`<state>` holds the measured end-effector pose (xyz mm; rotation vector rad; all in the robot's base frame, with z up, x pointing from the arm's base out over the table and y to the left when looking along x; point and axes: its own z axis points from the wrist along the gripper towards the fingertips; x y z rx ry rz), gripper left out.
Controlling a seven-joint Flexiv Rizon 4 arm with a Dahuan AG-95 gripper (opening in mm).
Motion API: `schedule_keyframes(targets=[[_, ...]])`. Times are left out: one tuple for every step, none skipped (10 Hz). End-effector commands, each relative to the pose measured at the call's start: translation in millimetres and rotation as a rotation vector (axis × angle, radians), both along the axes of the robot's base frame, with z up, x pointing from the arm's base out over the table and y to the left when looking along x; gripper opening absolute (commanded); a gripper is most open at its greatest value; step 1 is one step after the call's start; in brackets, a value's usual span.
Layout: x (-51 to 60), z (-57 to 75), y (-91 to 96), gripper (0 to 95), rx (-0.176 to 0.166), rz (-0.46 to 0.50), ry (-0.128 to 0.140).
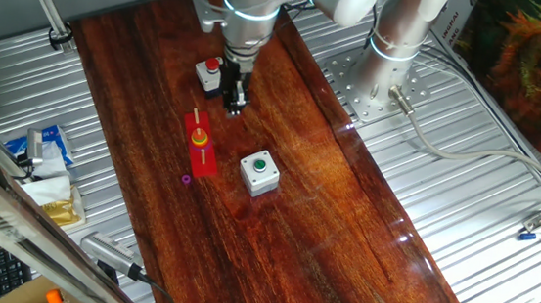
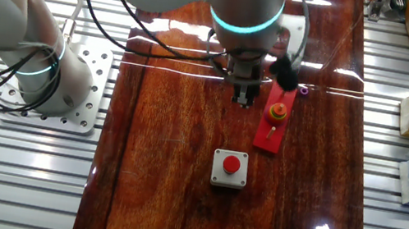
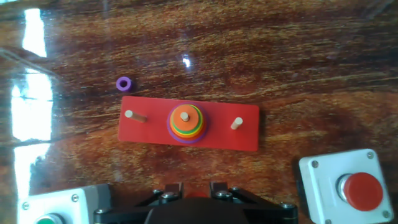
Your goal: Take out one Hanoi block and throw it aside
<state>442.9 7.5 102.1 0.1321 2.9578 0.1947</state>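
A red base board (image 3: 149, 134) with three pegs lies on the wooden table. Its middle peg carries a stack of rings (image 3: 186, 122) with orange on top; the stack also shows in one fixed view (image 1: 200, 138) and the other fixed view (image 2: 277, 110). My gripper (image 3: 196, 190) hovers beside the board, on the side of the red-button box, a little above the table (image 1: 236, 104) (image 2: 243, 98). Its fingers stand close together, and a small red piece, the Hanoi block (image 3: 196, 194), shows between them, mostly hidden.
A tiny purple ring (image 3: 124, 83) lies loose on the table beyond the board. A grey box with a green button (image 1: 260, 172) and one with a red button (image 2: 229, 169) flank the board. Ribbed metal surfaces with clutter border the table.
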Motion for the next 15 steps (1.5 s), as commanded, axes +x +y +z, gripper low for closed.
schedule_keyframes(targets=[[-0.4,0.7,-1.6,95.0,0.017,-0.001,0.005],[-0.4,0.7,-1.6,95.0,0.016,0.0,0.005],[-0.4,0.7,-1.6,95.0,0.014,0.003,0.005],[-0.4,0.6,-1.6,95.0,-0.009,0.012,0.016],[-0.4,0.6,-1.6,95.0,-0.047,0.019,0.024],[-0.4,0.6,-1.6,95.0,-0.075,0.025,0.03],[-0.4,0.6,-1.6,95.0,-0.074,0.027,0.031],[-0.4,0.6,-1.6,76.0,-0.078,0.023,0.034],[-0.4,0.6,-1.6,76.0,-0.079,0.022,0.041],[-0.4,0.6,-1.6,76.0,-0.079,0.027,0.043],[-0.4,0.6,-1.6,76.0,-0.083,0.039,0.043],[-0.4,0.6,-1.6,76.0,-0.087,0.052,0.043],[-0.4,0.6,-1.6,76.0,-0.091,0.062,0.042],[-0.4,0.6,-1.6,76.0,-0.094,0.075,0.044],[-0.4,0.6,-1.6,76.0,-0.095,0.079,0.049]])
